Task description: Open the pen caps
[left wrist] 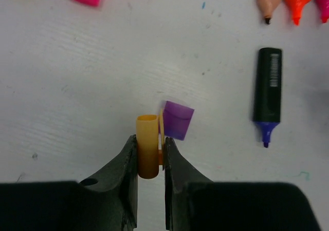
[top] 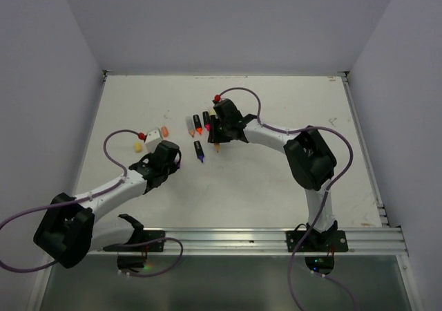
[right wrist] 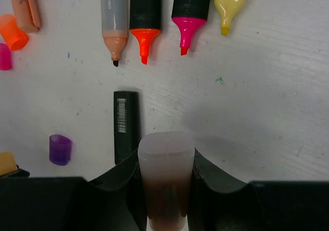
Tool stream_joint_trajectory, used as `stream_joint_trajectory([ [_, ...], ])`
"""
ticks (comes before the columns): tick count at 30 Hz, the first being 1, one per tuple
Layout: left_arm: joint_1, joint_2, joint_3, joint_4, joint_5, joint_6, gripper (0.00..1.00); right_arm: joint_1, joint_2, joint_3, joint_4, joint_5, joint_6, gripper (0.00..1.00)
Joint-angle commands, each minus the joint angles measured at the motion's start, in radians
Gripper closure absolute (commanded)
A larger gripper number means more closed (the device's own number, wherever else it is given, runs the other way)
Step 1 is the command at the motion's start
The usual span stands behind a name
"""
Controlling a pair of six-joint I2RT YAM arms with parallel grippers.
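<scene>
Stretching forward, left pincer (left wrist: pixel 150 141) pinching amber cap (left wrist: pixel 147 151), right pincer (right wrist: pixel 165 161) clamping pen (right wrist: pixel 164 190)

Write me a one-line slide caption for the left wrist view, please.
Left gripper shut on an amber cap, purple cap beside it, uncapped black highlighter to the right.

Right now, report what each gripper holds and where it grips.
The left gripper pinches an amber cap by its lower half; the right gripper clamps a pen across its barrel.
</scene>
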Motion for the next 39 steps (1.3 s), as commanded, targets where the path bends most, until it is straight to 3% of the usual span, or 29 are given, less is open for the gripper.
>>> stream_joint_trajectory([
  [1,0.011,0.077,-0.028,-0.033,-0.068,-0.093,1.0,0.008,0.026,0.029,0.046,-0.018,-0.029,1.0],
  [12,0.015,0.14,-0.044,0.002,-0.119,-0.139,0.99,0.034,0.121,0.1,0.015,0.004,-0.06,1.0],
  [15,0.015,0.146,-0.045,0.013,-0.122,-0.137,0.94,0.034,0.141,0.113,0.013,0.0,-0.06,1.0],
  [19,0.018,0.149,-0.047,0.01,-0.131,-0.136,0.76,0.035,0.158,0.127,0.013,0.005,-0.06,0.99],
  [24,0.02,0.147,-0.044,0.012,-0.132,-0.131,0.56,0.038,0.164,0.136,0.009,0.0,-0.058,0.89],
  [27,0.023,0.147,-0.041,0.01,-0.134,-0.131,0.48,0.043,0.164,0.139,0.006,0.004,-0.06,0.83],
  [39,0.025,0.088,-0.007,-0.004,-0.123,-0.111,0.41,0.066,0.135,0.113,0.003,0.019,-0.055,0.67],
])
